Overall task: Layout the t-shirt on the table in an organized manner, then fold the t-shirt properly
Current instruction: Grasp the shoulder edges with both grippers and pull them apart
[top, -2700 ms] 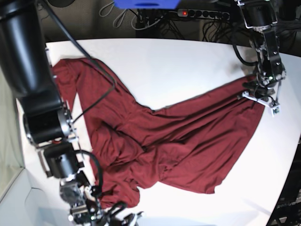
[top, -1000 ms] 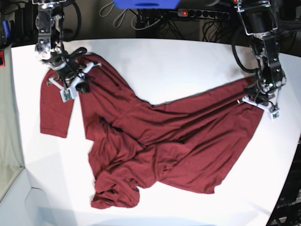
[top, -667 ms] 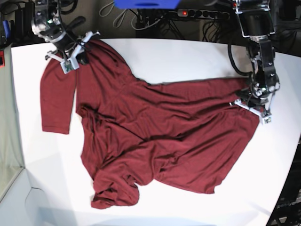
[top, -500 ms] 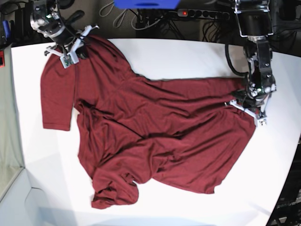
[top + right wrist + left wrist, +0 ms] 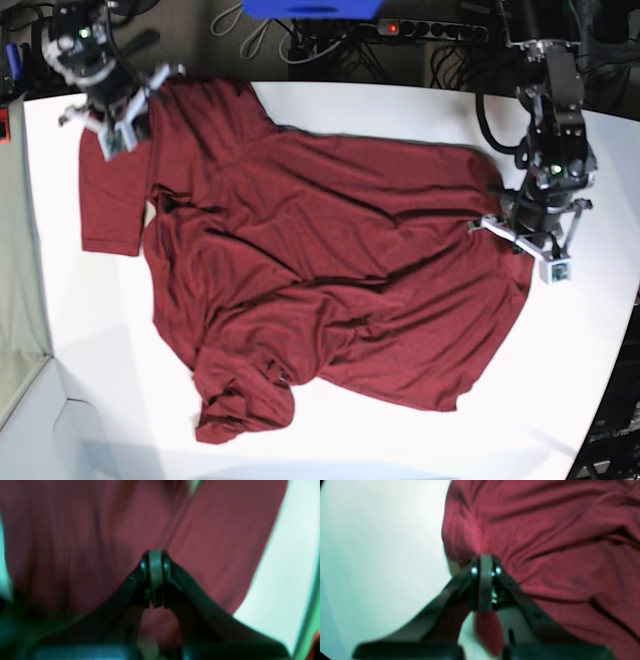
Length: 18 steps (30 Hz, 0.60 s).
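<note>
The maroon t-shirt point(image 5: 330, 250) lies spread over the white table point(image 5: 400, 110), creased, with a bunched lump at its near-left corner. On the right of the base view, my left gripper point(image 5: 515, 238) is shut on the shirt's right edge. The left wrist view shows its jaws pressed together on a fold of the t-shirt point(image 5: 557, 542), left gripper point(image 5: 482, 560). At the far left, my right gripper point(image 5: 122, 112) is shut on the cloth near a sleeve. In the blurred right wrist view the right gripper point(image 5: 155, 555) pinches the t-shirt point(image 5: 75, 530).
Bare table point(image 5: 370, 542) shows left of the fabric in the left wrist view and right of it, table point(image 5: 287, 567), in the right wrist view. A power strip point(image 5: 430, 30) with cables and a blue object point(image 5: 310, 8) sit beyond the far edge.
My right gripper has dragged the shirt's shoulder toward the far-left corner. My left gripper has shifted nearer and slightly left with its edge. The shirt now lies wider and flatter.
</note>
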### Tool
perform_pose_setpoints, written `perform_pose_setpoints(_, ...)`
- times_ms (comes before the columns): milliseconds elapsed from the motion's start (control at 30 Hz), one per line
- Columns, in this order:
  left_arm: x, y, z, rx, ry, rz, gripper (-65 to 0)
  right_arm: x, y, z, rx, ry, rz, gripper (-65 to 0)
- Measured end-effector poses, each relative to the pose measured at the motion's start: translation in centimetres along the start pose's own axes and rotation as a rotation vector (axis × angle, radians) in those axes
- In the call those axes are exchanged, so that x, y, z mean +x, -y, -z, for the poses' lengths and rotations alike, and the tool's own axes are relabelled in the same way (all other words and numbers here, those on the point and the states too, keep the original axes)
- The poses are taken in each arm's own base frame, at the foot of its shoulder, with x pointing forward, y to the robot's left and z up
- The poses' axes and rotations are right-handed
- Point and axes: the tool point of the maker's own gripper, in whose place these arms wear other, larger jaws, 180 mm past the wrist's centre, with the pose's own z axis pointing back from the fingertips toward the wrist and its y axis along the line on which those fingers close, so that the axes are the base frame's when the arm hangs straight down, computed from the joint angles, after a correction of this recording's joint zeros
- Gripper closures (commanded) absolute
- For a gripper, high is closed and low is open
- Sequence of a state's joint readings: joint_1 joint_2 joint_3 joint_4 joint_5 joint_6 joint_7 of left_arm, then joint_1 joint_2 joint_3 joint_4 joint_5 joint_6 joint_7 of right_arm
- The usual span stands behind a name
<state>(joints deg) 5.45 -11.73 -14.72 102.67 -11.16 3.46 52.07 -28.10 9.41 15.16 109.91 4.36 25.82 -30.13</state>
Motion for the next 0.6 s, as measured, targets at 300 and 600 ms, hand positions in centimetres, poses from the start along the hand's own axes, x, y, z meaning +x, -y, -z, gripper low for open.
perform_pose_setpoints(300, -2.9, -2.3, 3.5, 0.054, -0.127, -0.021, 0.0, 7.6, 2.1, 5.1, -0.021, 0.168, 0.061, 0.0)
perform_pose_setpoints(600, -8.7, -4.6, 2.5, 0.098, -0.241, 0.021, 0.0, 1.9, 0.8, 6.5, 0.012, 0.004, 0.111, 0.0)
